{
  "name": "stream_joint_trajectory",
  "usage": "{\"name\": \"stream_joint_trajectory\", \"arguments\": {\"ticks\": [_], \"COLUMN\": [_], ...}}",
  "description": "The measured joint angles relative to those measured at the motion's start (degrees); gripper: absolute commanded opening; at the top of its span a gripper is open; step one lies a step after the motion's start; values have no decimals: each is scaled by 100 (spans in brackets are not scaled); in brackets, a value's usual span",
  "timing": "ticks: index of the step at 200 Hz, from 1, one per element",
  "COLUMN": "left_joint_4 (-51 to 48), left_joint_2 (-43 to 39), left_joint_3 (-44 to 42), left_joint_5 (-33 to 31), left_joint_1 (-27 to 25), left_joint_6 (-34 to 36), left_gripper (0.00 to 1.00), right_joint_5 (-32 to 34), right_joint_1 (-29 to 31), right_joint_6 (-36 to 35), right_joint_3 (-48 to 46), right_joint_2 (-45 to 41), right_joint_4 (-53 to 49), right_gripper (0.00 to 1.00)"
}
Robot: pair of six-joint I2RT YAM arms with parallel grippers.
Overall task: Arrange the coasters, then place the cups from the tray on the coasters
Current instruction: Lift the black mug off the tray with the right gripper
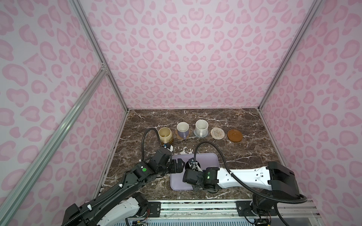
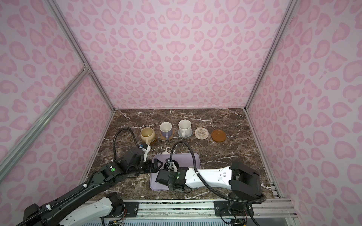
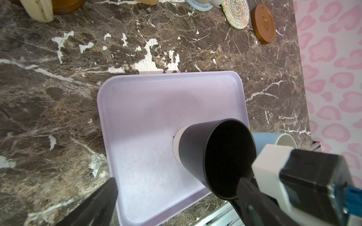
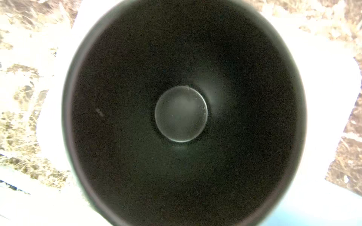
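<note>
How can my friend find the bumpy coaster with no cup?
On the marble table, beyond the tray, things stand in one row. The woven coaster lies fourth from the left, between the white cup and the brown disc. It is pale and ropy; the other bare one is smooth brown.

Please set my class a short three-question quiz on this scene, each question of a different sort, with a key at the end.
1. True or false: a mug stands on the beige woven coaster.
2. Which mug stands on the blue-grey woven coaster? A yellow-beige; B white speckled mug; C lavender.
3. Fill the gap: the right pincer is shut on the ____ at the tray.

Key
1. False: it is bare.
2. B.
3. black mug.
</note>
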Motion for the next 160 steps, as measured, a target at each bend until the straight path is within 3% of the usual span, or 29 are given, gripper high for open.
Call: {"name": "stream_joint_trajectory", "arguments": {"ticks": [90,160], "left_joint_4": [138,446], "left_joint_2": [-177,-603], "left_joint_3": [2,149], "left_joint_5": [-46,-188], "left_joint_1": [0,0], "left_joint_6": [-153,-227], "left_gripper": [97,97], "right_joint_5": [57,131], "right_joint_1": [-111,-551], "right_joint_6": [-208,-472], "right_joint_3": [107,205], "right_joint_2": [-306,-702], "right_joint_4": [74,50], "right_gripper": [0,0]}}
